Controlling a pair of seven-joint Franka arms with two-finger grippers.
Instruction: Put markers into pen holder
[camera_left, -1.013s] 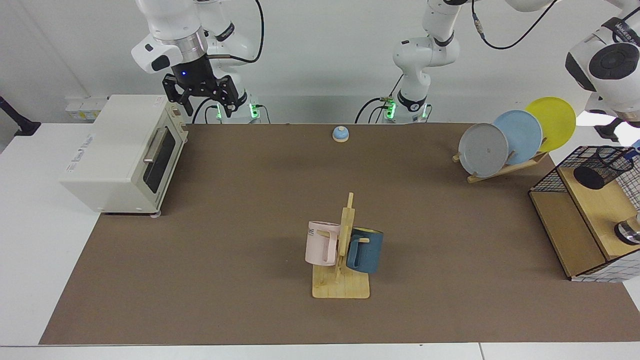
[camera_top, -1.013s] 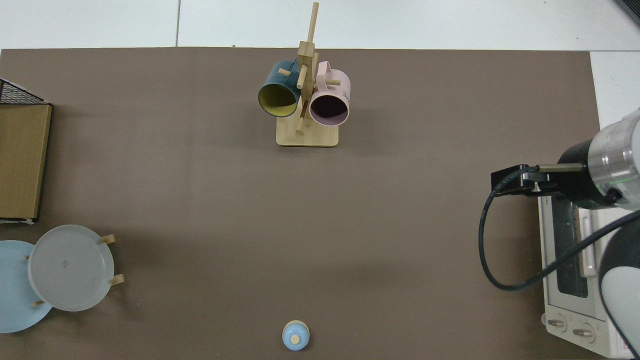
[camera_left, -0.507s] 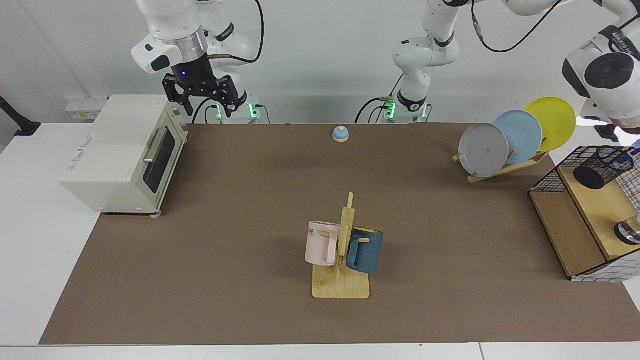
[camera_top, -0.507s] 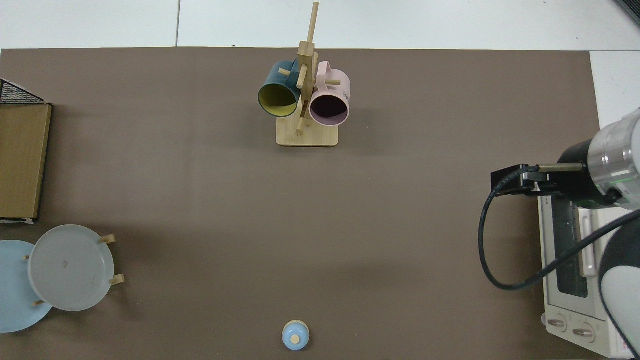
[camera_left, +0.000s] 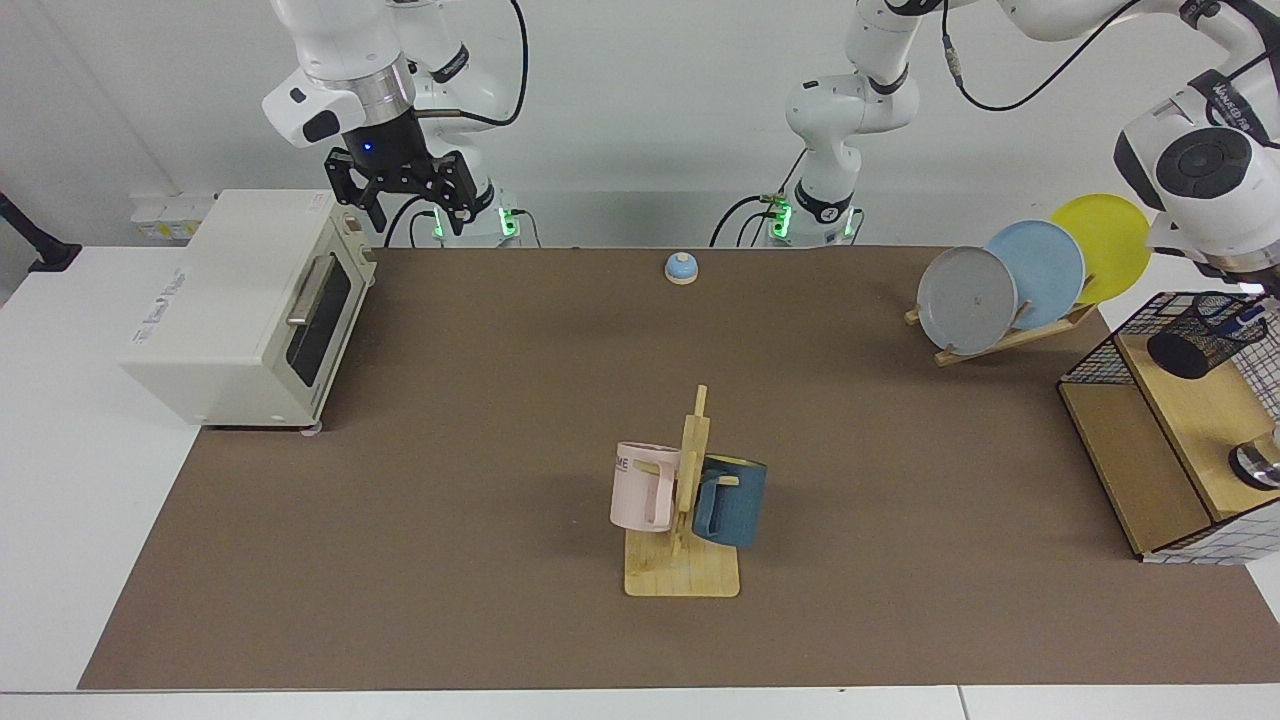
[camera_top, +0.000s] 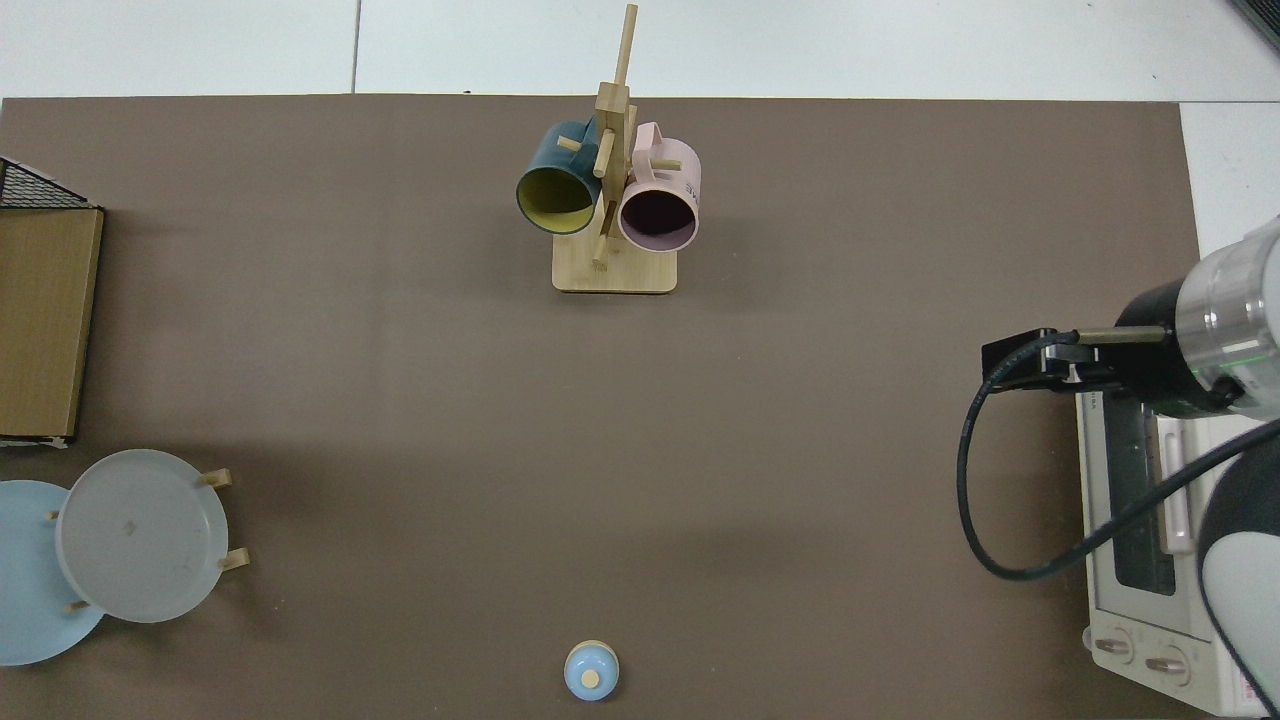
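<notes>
Black mesh pen holder (camera_left: 1203, 334) on the wooden shelf top, blue-tipped marker (camera_left: 1248, 319) inside

Plain white wall (camera_left: 650, 120) at 12 o'clock; white table (camera_left: 60, 480) covered by a large brown rectangular mat (camera_left: 500, 400); even, soft indoor light throughout.

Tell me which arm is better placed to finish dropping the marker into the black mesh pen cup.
The left arm, probably. Its wrist hangs directly above the black wire-mesh pen holder on the wooden shelf at the table's end. The right gripper waits open by the white toaster oven, at the opposite end.
</notes>
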